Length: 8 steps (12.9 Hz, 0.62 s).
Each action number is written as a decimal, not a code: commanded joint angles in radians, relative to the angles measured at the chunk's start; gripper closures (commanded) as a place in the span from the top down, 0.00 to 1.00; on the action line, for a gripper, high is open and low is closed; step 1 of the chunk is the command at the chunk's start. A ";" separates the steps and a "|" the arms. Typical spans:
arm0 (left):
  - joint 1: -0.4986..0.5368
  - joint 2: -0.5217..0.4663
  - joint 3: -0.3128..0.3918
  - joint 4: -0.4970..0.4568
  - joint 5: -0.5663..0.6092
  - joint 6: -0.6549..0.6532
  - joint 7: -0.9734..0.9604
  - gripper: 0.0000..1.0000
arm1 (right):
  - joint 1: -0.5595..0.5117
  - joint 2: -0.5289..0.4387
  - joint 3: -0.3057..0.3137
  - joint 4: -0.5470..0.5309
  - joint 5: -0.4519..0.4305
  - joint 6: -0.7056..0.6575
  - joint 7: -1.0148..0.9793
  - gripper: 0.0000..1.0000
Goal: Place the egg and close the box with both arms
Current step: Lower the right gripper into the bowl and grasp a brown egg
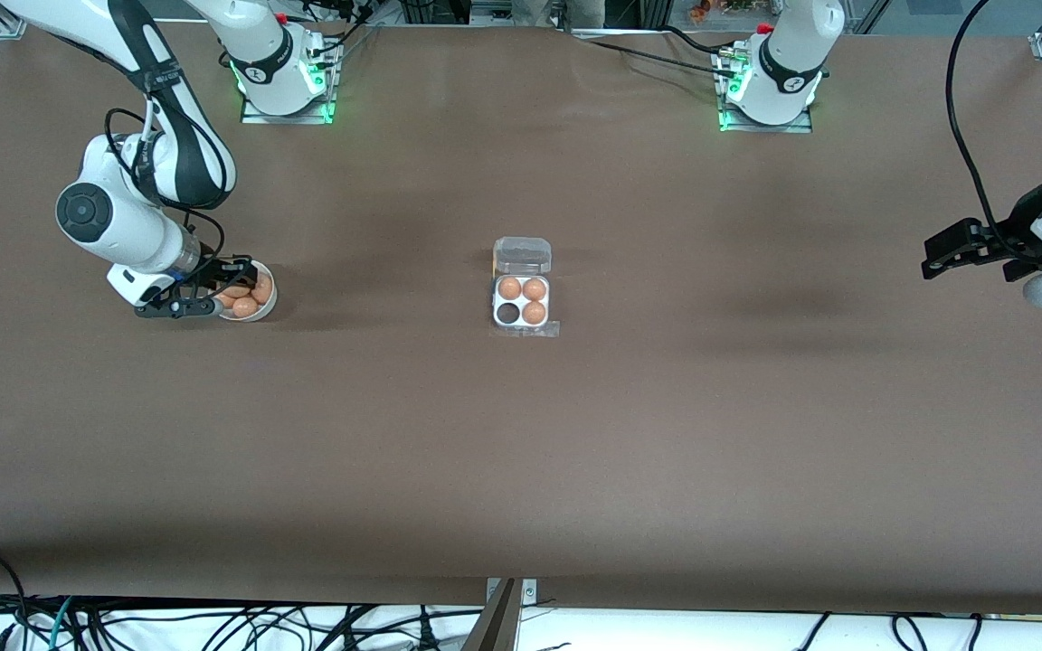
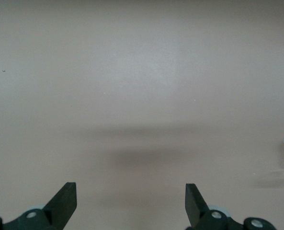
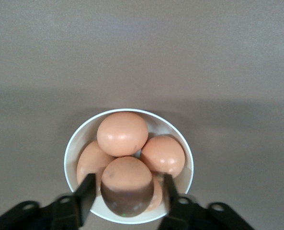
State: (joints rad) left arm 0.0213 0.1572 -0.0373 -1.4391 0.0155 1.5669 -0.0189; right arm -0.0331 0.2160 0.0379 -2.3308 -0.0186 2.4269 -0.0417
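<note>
The box (image 1: 521,307) sits mid-table with its clear lid (image 1: 522,256) folded back open. Three of its cells hold brown eggs (image 1: 534,312); the cell (image 1: 508,313) nearest the front camera toward the right arm's end is empty. A white bowl (image 1: 269,303) with several brown eggs stands toward the right arm's end. My right gripper (image 1: 230,287) is down in that bowl. In the right wrist view its fingers (image 3: 86,191) straddle the top egg (image 3: 127,179) closely, a slim gap on each side, so right gripper (image 3: 129,191) reads open. My left gripper (image 1: 928,258) waits open over bare table.
The brown table top (image 1: 521,470) stretches around the box and the bowl (image 3: 72,143). In the left wrist view my left gripper (image 2: 131,199) has only table under it. Both arm bases (image 1: 281,77) stand along the table edge farthest from the front camera.
</note>
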 commanded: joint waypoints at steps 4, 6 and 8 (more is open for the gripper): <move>0.002 0.007 0.000 0.016 0.008 -0.013 0.014 1.00 | -0.001 -0.012 -0.003 -0.019 0.006 0.020 -0.018 0.00; 0.002 0.007 0.000 0.016 0.008 -0.013 0.014 1.00 | -0.001 -0.041 -0.001 -0.018 0.006 -0.009 -0.007 0.00; 0.002 0.007 0.000 0.016 0.008 -0.013 0.014 1.00 | -0.001 -0.133 0.004 -0.006 0.006 -0.107 -0.007 0.00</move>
State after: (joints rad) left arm 0.0214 0.1585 -0.0373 -1.4391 0.0155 1.5668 -0.0189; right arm -0.0331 0.1946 0.0380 -2.3255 -0.0186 2.4009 -0.0419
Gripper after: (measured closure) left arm 0.000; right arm 0.524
